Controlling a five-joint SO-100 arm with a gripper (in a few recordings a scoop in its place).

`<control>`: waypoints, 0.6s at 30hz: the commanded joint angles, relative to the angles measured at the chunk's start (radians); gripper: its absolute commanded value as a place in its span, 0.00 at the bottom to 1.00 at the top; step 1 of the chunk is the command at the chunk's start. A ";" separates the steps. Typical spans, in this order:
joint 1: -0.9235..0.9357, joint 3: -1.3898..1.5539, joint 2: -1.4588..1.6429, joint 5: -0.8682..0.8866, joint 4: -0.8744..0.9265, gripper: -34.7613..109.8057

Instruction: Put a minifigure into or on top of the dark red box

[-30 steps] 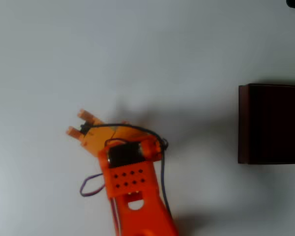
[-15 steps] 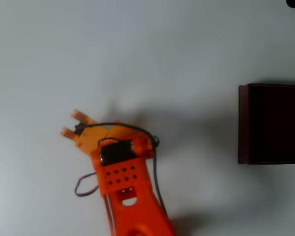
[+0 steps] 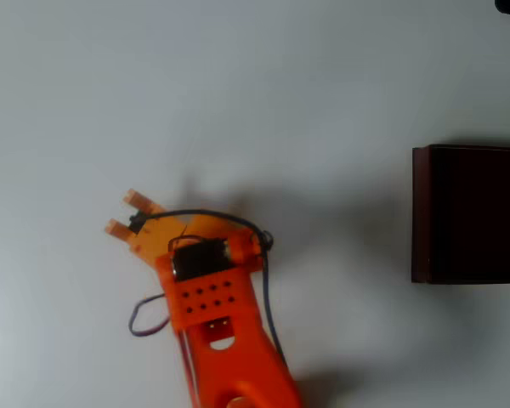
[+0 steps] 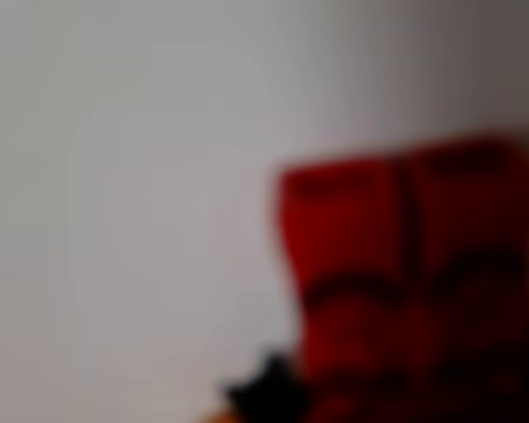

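- One orange arm (image 3: 225, 340), overhead view: rises from the bottom edge, left of centre, and leans toward the upper left. A black servo block sits on its wrist, and dark cables loop along both flanks.
- One gripper (image 3: 128, 213), overhead view: it points straight down, its fingers hidden under the wrist; the two short orange prongs to the upper left, with a narrow gap between them, are part of the wrist camera's mount. A small dark bit shows at the base of that gap. Whether the fingers grip anything cannot be told from this view.
- One minifigure (image 4: 406, 291), wrist view: a bright red, badly blurred shape very close to the lens in the lower right. Dark lines cross it, one running upright down its middle and curved ones across its lower half. A dark blob sits at its lower left edge. Contact with the fingers cannot be made out here.
- One dark red box (image 3: 420, 212), overhead view: at the right edge around mid-height, cut by the frame, with maroon walls and a near-black interior. It stands well apart from the gripper.
- One table (image 3: 238, 93), overhead view: a plain pale grey surface carrying a soft shadow of the arm to the arm's right.
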 commanded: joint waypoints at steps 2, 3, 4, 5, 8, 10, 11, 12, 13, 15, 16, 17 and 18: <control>-0.012 -0.018 -0.002 0.020 0.014 0.35; -0.012 -0.020 -0.002 0.021 0.014 0.35; -0.012 -0.020 -0.003 0.021 0.014 0.34; -0.012 -0.021 -0.003 0.021 0.014 0.33; -0.012 -0.023 -0.003 0.021 0.014 0.32; -0.012 -0.023 -0.005 0.023 0.014 0.32; -0.012 -0.023 -0.006 0.025 0.014 0.32; -0.011 -0.023 -0.006 0.026 0.014 0.32; -0.011 -0.023 -0.006 0.026 0.014 0.32; -0.011 -0.023 -0.006 0.026 0.014 0.32; -0.011 -0.023 -0.006 0.026 0.014 0.31; -0.011 -0.023 -0.006 0.026 0.015 0.31; -0.009 -0.023 -0.006 0.028 0.015 0.31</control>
